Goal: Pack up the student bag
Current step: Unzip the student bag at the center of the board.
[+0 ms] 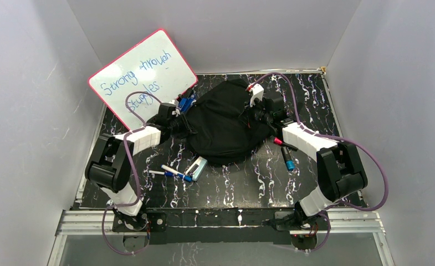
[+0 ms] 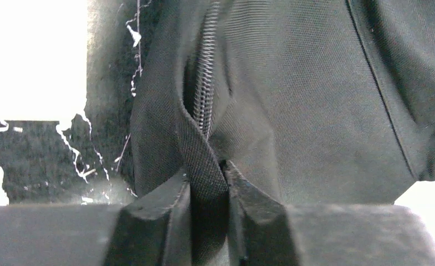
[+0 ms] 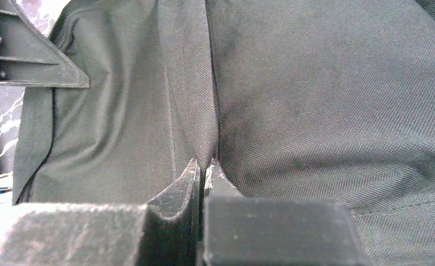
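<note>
Marbled table (image 1: 231,188) holds the student bag (image 1: 226,124), pinched by left gripper (image 2: 205,176) and right gripper (image 3: 204,166).

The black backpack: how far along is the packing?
Barely started, seemingly. Nothing shows as packed; the inside of the black soft fabric backpack is hidden. In hand: the left gripper pinches a fabric strip beside its zipper and the right gripper pinches a fold of its cloth. Left to do: the loose pens, small pale blue case, blue-capped marker and pink-edged whiteboard sit outside it.
</note>
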